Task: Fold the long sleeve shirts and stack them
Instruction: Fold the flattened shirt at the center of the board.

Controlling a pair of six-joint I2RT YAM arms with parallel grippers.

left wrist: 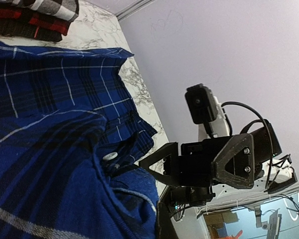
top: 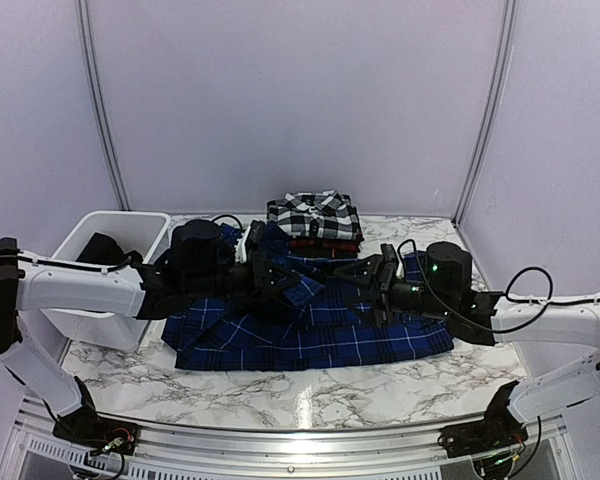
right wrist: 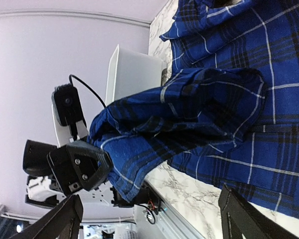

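Observation:
The royal blue plaid shirt [top: 310,335] lies spread on the marble table; it also shows in the left wrist view [left wrist: 40,99] and the right wrist view [right wrist: 239,99]. My left gripper [top: 285,283] is shut on a bunched part of it, lifted above the shirt's middle. My right gripper [top: 365,285] is open and empty, facing the left gripper a short way to its right, with its jaws wide apart [right wrist: 152,196]. The black-and-white check shirt [top: 315,215] lies folded on the folded red-and-black shirt [top: 325,244] at the back centre.
A white plastic tub [top: 100,240] stands at the left, behind my left arm, and shows in the right wrist view [right wrist: 134,69]. White walls close the back and sides. A metal rail [top: 300,440] runs along the near table edge.

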